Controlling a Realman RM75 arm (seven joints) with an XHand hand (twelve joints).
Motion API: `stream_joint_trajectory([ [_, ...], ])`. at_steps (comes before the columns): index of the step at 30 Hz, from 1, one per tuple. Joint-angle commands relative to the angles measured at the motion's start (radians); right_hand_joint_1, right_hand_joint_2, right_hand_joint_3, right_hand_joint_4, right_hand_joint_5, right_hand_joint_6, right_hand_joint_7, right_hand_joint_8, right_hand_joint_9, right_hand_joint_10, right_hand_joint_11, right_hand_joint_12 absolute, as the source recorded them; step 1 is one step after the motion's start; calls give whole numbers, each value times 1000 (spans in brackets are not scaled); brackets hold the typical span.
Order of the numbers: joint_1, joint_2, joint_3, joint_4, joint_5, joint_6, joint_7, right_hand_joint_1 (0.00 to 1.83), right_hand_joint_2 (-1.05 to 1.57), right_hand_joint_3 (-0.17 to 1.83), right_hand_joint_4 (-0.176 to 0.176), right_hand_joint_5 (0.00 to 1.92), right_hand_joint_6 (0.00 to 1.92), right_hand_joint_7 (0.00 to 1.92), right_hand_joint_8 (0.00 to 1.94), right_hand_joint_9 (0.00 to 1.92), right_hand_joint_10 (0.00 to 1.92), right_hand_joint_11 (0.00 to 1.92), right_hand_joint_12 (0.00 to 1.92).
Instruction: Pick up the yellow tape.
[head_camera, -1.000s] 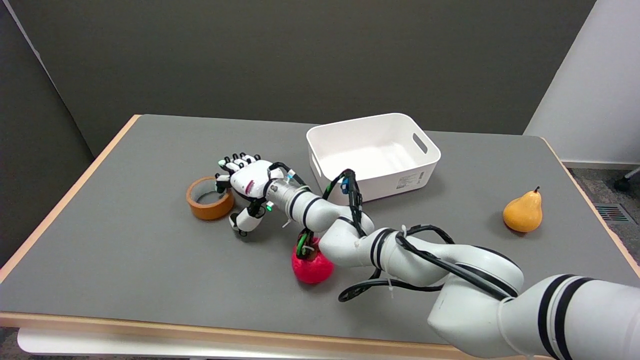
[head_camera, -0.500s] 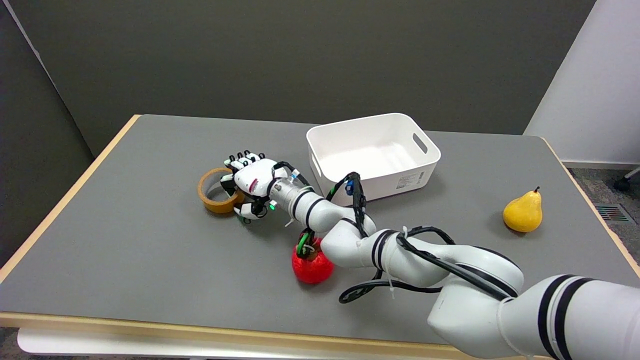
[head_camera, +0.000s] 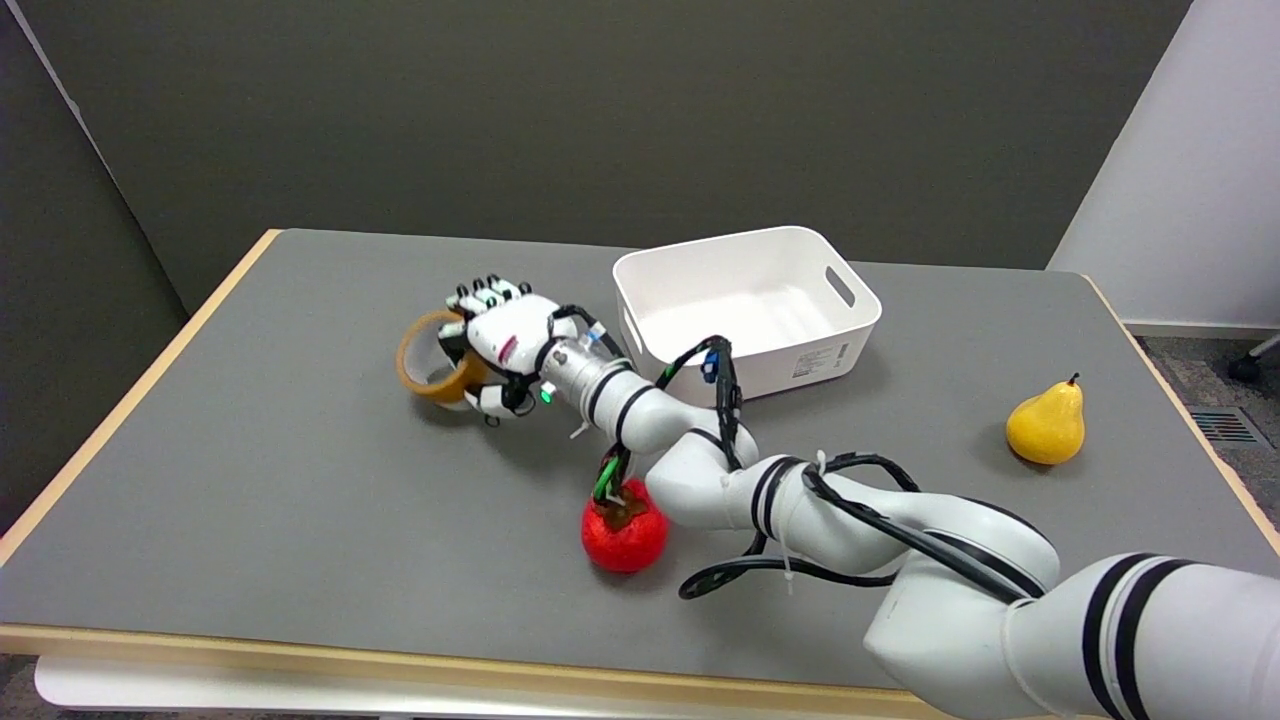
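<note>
Right hand (head_camera: 503, 345) grasping the yellow tape (head_camera: 432, 357), roll tilted.
Nearest, the arm passes above a red fruit (head_camera: 624, 532); farther on, the tape sits on the hand's left side, seemingly clear of the table (head_camera: 300, 480), hole facing up-left.

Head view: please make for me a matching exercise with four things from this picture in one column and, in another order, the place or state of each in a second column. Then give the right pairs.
Things:
1. yellow tape
2. white bin
3. pear
4. red fruit

Places or states:
A. stands alone near the table's right edge
B. held tilted in the right hand
C. lies partly under the right arm, near the front
D. open and empty, toward the table's far side

Pairs: 1-B, 2-D, 3-A, 4-C
</note>
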Motion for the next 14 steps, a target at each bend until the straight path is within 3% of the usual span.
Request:
stream_joint_trajectory([
  [1,-140,213,182,602,8,75,-7,856,1105,445,125,633,1598,190,285,62,492,-1,904],
  [8,-274,313,378,882,9,108,-62,847,1087,484,140,633,1614,173,337,63,535,-1,951],
  [14,-378,375,541,960,71,62,-183,849,1085,486,140,634,1613,179,340,65,537,-1,953],
])
